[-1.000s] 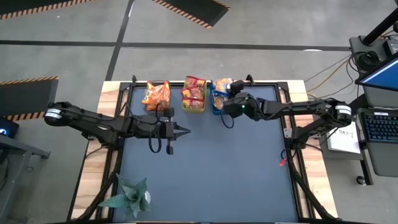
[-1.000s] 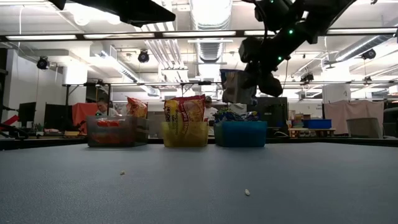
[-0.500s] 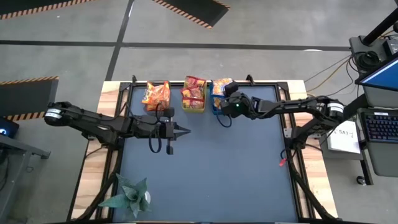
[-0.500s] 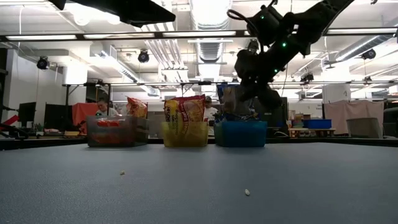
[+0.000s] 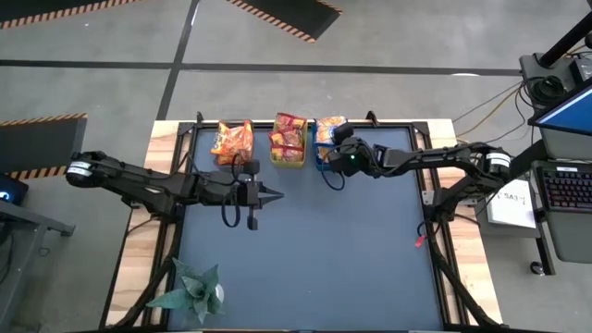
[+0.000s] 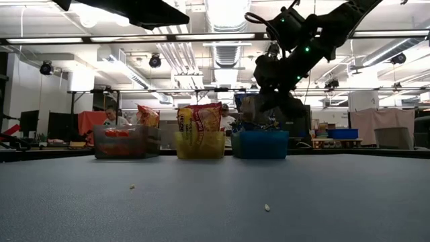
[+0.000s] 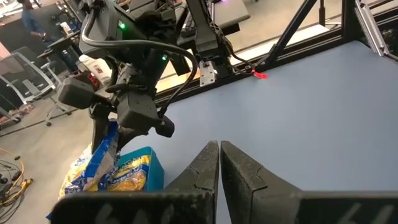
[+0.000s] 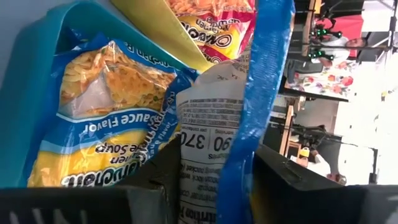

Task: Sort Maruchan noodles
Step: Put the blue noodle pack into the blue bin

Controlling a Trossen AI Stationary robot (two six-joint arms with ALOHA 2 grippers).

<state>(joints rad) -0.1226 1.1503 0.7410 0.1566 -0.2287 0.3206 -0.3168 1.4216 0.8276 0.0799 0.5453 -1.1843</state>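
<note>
Three bins stand in a row at the table's far edge: a grey bin [image 5: 231, 143] with orange noodle packets, a yellow bin [image 5: 289, 148] with red ones, and a blue bin [image 6: 260, 144] with blue-and-yellow ones. My right gripper [image 8: 214, 168] hangs over the blue bin, opening around a blue-and-yellow packet [image 8: 211, 124] that reaches down into it. My left gripper [image 7: 219, 163] is shut with nothing between its fingers. It hovers over the table's left half [image 5: 273, 195], pointing toward the right edge. My right gripper has the blue-and-yellow packet between its two fingers [image 8: 158, 171], one on the printed white back [image 8: 199, 155] and one on the other face. It comes slanting down from the table's right. The packet hangs below the fingers [image 7: 102, 163], its lower end inside the blue bin beside another packet [image 8: 93, 124].
A green leafy plant [image 5: 192, 291] sits at the near left corner. Black frame rails [image 5: 427, 185] run along the table's sides. The blue-grey tabletop [image 5: 324, 250] between the arms and the near edge bears only a couple of small crumbs [image 6: 267, 208].
My right gripper has sunk toward the blue bin, rolling slightly, and the packet has gone down with it into the bin. Over the last half second it has kept still.
</note>
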